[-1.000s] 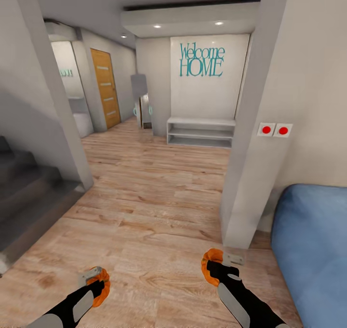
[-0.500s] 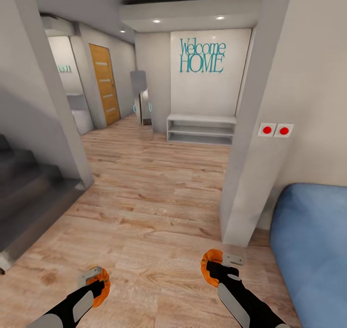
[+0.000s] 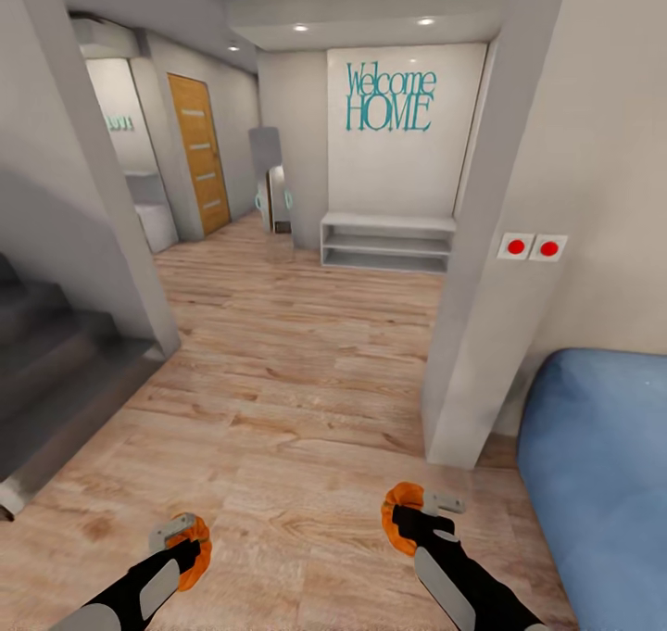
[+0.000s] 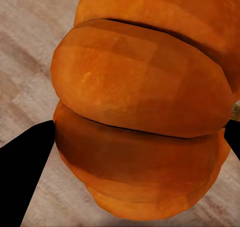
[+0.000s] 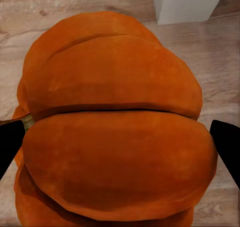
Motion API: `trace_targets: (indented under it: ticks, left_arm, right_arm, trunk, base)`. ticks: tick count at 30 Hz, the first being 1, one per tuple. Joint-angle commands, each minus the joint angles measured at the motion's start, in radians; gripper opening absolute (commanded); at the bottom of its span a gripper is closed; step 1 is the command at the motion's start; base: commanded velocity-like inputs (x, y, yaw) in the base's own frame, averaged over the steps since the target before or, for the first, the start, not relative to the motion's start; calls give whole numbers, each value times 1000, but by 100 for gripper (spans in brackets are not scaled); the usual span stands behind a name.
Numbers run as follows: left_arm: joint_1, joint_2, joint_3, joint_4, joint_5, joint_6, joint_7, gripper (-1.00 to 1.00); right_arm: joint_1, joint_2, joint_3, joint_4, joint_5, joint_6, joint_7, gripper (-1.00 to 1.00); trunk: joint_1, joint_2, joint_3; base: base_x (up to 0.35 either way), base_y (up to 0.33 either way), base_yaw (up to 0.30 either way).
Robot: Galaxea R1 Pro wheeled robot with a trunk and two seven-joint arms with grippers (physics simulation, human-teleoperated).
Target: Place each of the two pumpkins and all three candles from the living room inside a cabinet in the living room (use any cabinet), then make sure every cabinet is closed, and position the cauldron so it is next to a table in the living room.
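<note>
I hold one orange ribbed pumpkin in each hand above a wooden floor. In the head view the left gripper (image 3: 188, 548) is shut on a pumpkin (image 3: 196, 557) at the lower left. The right gripper (image 3: 415, 524) is shut on the other pumpkin (image 3: 398, 518) at the lower middle right. Close up, the left wrist view has its pumpkin (image 4: 145, 117) between two dark fingers (image 4: 22, 172), and the right wrist view has its pumpkin (image 5: 110, 132) between dark fingers (image 5: 227, 144). The candles, cabinet, cauldron and table are out of view.
A hallway lies ahead with a white low shelf (image 3: 386, 244) under a "Welcome HOME" wall sign. A white wall corner (image 3: 472, 334) stands close at the right, with a blue sofa (image 3: 597, 483) beside it. Grey stairs (image 3: 46, 372) rise at the left. An orange door (image 3: 199, 154) is far left.
The whole picture has shifted slightly: the camera has moved forward and the wall corner and sofa stand a little closer. Both grippers keep their pumpkins.
</note>
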Motion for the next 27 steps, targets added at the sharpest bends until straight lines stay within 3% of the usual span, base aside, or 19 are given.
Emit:
trace_targets:
  ticks: [1, 20, 27]
  left_arm:
    - [0, 1, -9, -3, 5, 4, 8, -100]
    - [0, 0, -7, -3, 17, 3, 9, -100]
    - [0, -1, -7, -3, 21, 2, 9, -100]
  right_arm:
    - [-1, 0, 6, 0, -1, 4, -8, -100]
    - [-1, -1, 4, 8, 3, -23, 15, -100]
    - [-1, 0, 6, 9, 3, -50, 15, -100]
  trunk:
    - [0, -1, -3]
    - [0, -1, -7]
    - [0, -1, -7]
  base:
    - [0, 0, 0]
    - [0, 0, 0]
    - [0, 0, 198]
